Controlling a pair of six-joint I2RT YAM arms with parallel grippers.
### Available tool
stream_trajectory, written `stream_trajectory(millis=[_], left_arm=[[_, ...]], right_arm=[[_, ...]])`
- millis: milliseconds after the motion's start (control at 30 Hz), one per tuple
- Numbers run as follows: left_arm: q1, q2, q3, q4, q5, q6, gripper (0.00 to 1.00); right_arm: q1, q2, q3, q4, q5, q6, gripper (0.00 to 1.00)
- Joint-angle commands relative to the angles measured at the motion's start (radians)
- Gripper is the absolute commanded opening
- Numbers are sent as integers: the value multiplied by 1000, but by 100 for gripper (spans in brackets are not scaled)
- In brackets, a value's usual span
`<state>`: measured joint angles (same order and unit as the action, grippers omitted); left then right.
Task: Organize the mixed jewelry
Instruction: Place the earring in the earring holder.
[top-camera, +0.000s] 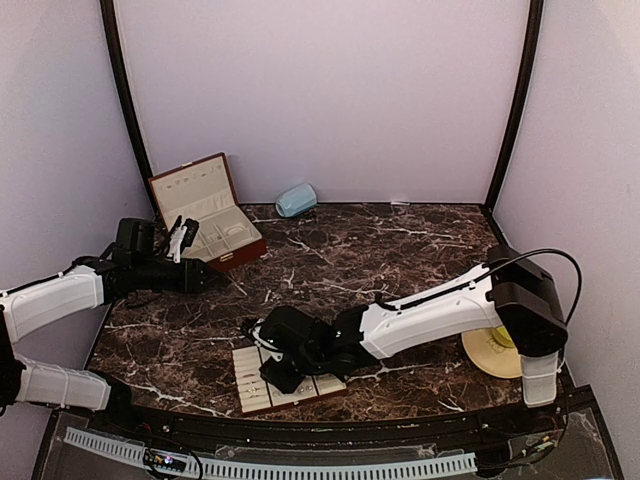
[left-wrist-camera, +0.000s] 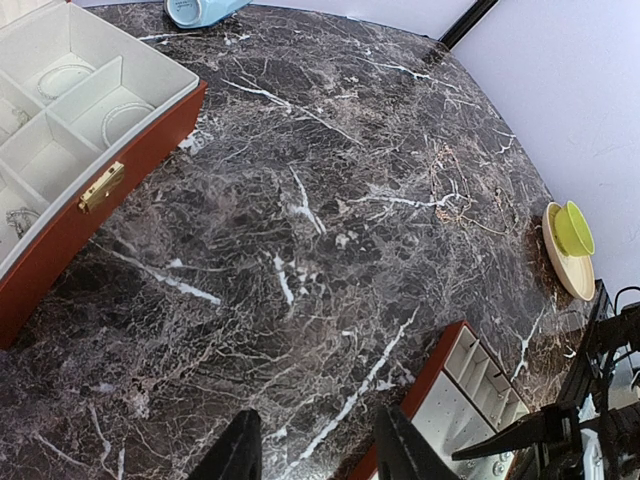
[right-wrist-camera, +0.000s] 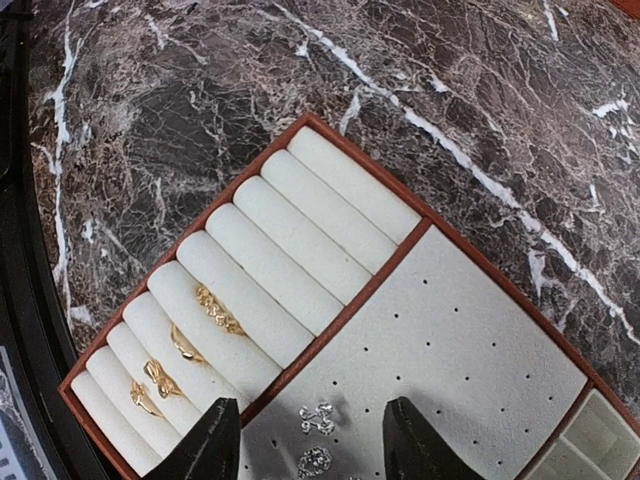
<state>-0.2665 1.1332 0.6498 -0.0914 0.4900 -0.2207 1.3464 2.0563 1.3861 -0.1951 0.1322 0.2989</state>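
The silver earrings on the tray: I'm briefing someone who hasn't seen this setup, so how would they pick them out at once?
Find the cream-lined tray at the table's near edge, under the right gripper. Its flat panel dotted with small holes lies beside the padded ring rolls. The silver earrings sit on that panel between the gripper's fingers; unlike the gold rings tucked between the rolls, they are silvery and sparkly.

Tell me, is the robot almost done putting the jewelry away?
Partly. Four gold rings already sit tucked in the tray's cream rolls, and silvery earrings lie on the dotted pad. The right gripper hangs open just above those earrings, holding nothing. The left gripper is open and empty over bare table. A few pieces still show in the box, so some may be left.
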Motion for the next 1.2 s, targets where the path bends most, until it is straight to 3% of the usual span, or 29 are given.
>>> stream_trajectory(millis=[0, 233, 400, 500, 1167], left_arm=[[3, -11, 17, 7, -1, 14, 42], [3, -16, 17, 8, -6, 14, 42], [3, -16, 16, 7, -5, 15, 42], [3, -15, 16, 9, -5, 15, 42], [3, -12, 17, 12, 1, 13, 42]], right_arm=[[-29, -79, -22, 16, -23, 27, 52], [-66, -139, -47, 71, -126, 74, 45], [-70, -117, -35, 67, -178, 103, 19], [-72, -92, -13, 45, -187, 111, 9], [-75, -4, 43, 11, -219, 125, 1]])
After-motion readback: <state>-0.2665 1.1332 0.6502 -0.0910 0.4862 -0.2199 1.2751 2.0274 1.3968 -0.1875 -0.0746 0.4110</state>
